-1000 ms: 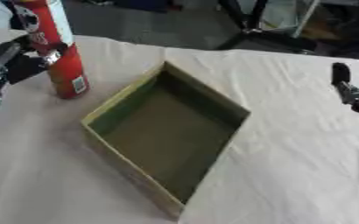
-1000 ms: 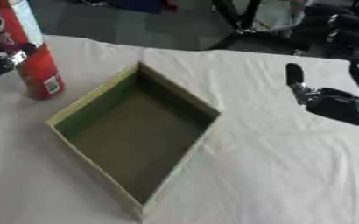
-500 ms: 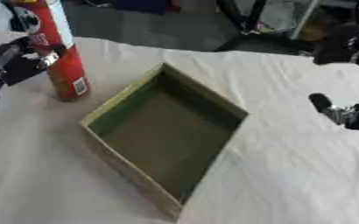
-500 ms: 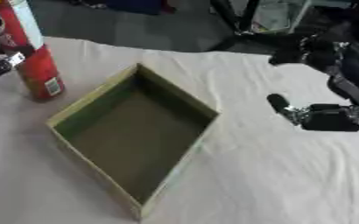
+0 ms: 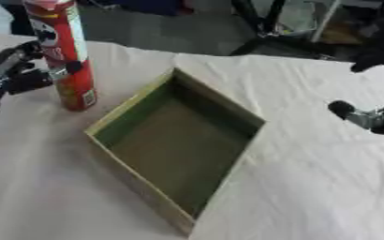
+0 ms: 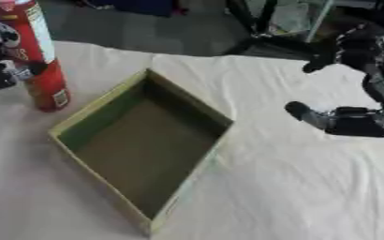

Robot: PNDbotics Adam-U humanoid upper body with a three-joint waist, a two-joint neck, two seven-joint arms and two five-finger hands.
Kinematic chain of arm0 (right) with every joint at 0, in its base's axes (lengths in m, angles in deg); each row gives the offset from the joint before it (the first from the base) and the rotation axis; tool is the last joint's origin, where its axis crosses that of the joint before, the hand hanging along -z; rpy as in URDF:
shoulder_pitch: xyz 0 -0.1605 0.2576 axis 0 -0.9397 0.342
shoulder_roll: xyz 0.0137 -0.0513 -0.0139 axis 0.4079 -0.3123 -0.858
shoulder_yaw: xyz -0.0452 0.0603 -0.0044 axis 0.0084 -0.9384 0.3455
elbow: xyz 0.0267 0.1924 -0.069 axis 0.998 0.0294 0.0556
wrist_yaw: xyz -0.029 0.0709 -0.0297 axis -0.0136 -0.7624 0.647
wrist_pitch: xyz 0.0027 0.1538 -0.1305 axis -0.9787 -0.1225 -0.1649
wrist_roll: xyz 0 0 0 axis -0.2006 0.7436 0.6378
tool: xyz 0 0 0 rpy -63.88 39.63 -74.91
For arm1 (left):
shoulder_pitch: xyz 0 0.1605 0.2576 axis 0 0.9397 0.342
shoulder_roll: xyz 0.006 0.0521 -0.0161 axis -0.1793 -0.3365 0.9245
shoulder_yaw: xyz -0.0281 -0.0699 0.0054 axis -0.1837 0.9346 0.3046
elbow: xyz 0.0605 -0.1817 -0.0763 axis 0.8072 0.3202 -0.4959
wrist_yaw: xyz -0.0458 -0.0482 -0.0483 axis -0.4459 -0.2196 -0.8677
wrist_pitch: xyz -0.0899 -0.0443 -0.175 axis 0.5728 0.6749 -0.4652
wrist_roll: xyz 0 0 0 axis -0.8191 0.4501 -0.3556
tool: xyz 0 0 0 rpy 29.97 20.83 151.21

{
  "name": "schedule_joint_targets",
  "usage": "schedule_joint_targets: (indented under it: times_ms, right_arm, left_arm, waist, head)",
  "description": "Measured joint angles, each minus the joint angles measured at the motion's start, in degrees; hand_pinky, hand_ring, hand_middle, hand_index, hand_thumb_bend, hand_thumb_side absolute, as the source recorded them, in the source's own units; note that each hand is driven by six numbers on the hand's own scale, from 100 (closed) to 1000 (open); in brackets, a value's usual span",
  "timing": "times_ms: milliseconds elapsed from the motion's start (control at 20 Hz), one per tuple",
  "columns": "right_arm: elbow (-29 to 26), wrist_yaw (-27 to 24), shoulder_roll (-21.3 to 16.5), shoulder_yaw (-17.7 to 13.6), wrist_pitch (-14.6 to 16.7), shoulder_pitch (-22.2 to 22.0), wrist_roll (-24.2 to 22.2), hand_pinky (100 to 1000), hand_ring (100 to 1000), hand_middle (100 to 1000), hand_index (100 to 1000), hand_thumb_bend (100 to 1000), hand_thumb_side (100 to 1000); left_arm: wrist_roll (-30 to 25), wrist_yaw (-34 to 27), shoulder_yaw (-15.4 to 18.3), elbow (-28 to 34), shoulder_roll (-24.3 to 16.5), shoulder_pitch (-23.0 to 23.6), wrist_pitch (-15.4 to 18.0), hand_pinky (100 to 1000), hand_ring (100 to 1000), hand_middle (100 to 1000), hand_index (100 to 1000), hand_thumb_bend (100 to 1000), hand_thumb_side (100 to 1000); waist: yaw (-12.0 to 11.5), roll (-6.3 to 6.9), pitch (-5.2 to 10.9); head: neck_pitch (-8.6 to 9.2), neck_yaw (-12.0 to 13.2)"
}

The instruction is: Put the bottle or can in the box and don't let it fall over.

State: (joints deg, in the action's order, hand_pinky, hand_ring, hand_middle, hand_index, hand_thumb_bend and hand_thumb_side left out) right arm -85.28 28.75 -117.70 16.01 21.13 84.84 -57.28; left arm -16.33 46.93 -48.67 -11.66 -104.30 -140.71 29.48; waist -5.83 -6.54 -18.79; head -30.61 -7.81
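A tall red can (image 5: 64,56) with a printed label stands upright on the white cloth, left of the box. My left hand (image 5: 15,70) comes in from the left edge, its fingers curled round the can's middle and one dark fingertip showing across the front. The green cardboard box (image 5: 113,123) lies open and empty in the middle, set askew like a diamond. My right hand (image 6: 347,123) hovers low over the cloth to the right of the box, well apart from it, one straight finger pointing left and nothing in it.
The white cloth (image 6: 293,187) is wrinkled to the right of and below the box. Beyond the table's far edge stand dark tripod legs (image 5: 261,28) and floor clutter. My right arm (image 6: 367,56) comes down from the upper right corner.
Over the second my right hand has dropped lower and tipped its finger from upright to pointing left. The can has shifted and turned slightly; the box stays put.
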Motion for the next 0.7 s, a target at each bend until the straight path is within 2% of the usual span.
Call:
schedule_joint_targets:
  times_ms: [300, 600, 700]
  right_arm:
    - [-0.01, 0.9, 0.04, 0.68, -0.95, -0.37, 4.53, 822, 582, 374, 564, 483, 100]
    - [-0.01, 1.0, 0.05, 0.92, -1.03, -0.54, 6.73, 815, 575, 348, 555, 487, 100]
    - [-0.01, 1.0, 0.05, 0.99, -0.88, -0.62, 7.08, 807, 564, 311, 545, 499, 100]
  left_arm:
    - [0.23, 0.55, 0.0, 0.0, 0.47, -0.04, -0.05, 1000, 1000, 1000, 926, 914, 798]
    - [0.44, 0.7, 0.0, 0.02, 0.49, -0.07, -0.19, 1000, 1000, 1000, 927, 932, 818]
    - [0.45, 0.76, 0.0, 0.02, 0.5, -0.1, -0.19, 1000, 1000, 1000, 936, 943, 838]
  waist:
    - [-0.14, -0.01, 0.0]
    - [-0.14, -0.04, 0.0]
    - [-0.13, -0.05, 0.0]
  head:
    - [0.0, -0.35]
    - [0.01, -0.36]
    - [0.02, -0.36]
